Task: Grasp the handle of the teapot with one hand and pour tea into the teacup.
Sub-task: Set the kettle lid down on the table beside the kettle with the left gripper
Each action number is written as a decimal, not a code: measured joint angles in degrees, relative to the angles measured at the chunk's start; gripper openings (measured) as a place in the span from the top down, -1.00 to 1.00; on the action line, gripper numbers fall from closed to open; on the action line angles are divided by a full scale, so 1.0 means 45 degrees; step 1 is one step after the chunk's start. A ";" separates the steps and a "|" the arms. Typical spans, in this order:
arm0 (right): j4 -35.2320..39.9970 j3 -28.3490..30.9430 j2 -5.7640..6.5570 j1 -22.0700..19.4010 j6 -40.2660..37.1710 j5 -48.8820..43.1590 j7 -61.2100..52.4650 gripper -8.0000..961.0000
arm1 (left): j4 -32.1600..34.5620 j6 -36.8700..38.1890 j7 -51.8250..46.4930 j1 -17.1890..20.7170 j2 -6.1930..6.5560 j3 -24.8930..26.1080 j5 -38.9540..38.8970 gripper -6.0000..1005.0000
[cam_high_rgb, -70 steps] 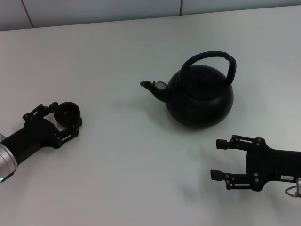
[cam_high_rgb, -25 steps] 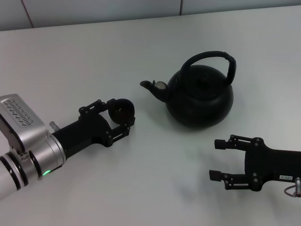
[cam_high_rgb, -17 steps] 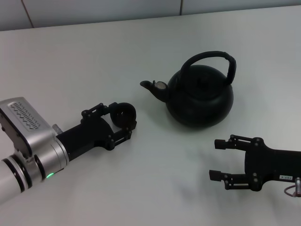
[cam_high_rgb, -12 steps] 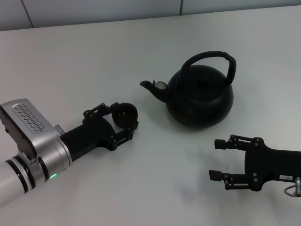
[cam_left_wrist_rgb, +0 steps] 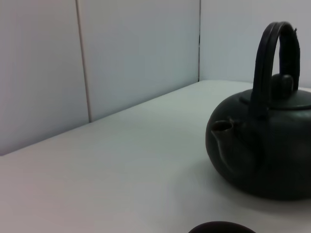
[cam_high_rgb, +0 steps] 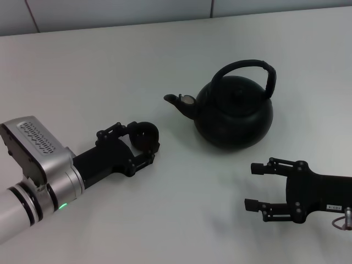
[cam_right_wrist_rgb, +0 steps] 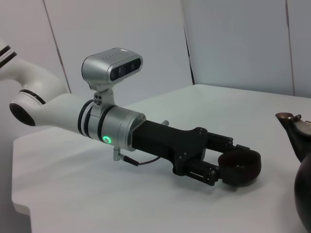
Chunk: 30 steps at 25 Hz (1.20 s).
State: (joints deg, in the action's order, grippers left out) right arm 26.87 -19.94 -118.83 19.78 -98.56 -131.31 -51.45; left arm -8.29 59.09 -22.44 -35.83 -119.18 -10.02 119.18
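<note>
The matte-black teapot (cam_high_rgb: 234, 115) stands upright at centre right, its spout (cam_high_rgb: 179, 101) pointing left and its arched handle (cam_high_rgb: 242, 64) over the lid. My left gripper (cam_high_rgb: 142, 143) is shut on the small dark teacup (cam_high_rgb: 144, 132), low over the table, left of and a little nearer than the spout. The left wrist view shows the teapot (cam_left_wrist_rgb: 272, 150), its handle (cam_left_wrist_rgb: 272, 53) and the teacup's rim (cam_left_wrist_rgb: 221, 227). The right wrist view shows the teacup (cam_right_wrist_rgb: 239, 167) in the left gripper. My right gripper (cam_high_rgb: 253, 186) is open and empty, in front of the teapot to the right.
The white table (cam_high_rgb: 165, 49) ends at a light panelled wall (cam_high_rgb: 110, 11) behind. Bare tabletop lies between the teacup and the teapot. The left arm's silver wrist (cam_high_rgb: 38, 165) reaches in from the lower left.
My left gripper has carried the teacup from the far left rightward toward the teapot's spout, and has barely moved in the last half second. The right arm and teapot have not moved.
</note>
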 joint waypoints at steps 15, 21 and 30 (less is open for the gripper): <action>-0.0015 -0.0010 0.0000 0.0000 0.0048 0.0000 0.0054 -0.69 | -0.0148 -0.0220 0.0000 -0.0053 0.0000 0.0002 0.0003 -0.61; -0.0016 -0.0006 0.0000 -0.0001 0.0048 0.0000 0.0054 -0.69 | -0.0294 -0.0394 0.0007 -0.0066 0.0000 0.0155 -0.0010 -0.63; -0.0016 -0.0017 0.0011 0.0035 0.0048 0.0000 0.0014 -0.69 | -0.0327 -0.0419 0.0008 -0.0065 0.0000 0.0186 -0.0070 -0.66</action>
State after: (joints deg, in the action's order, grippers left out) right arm 26.80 -20.01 -118.78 19.94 -98.34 -131.31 -51.39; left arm -9.76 57.21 -22.41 -36.12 -119.18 -9.19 118.87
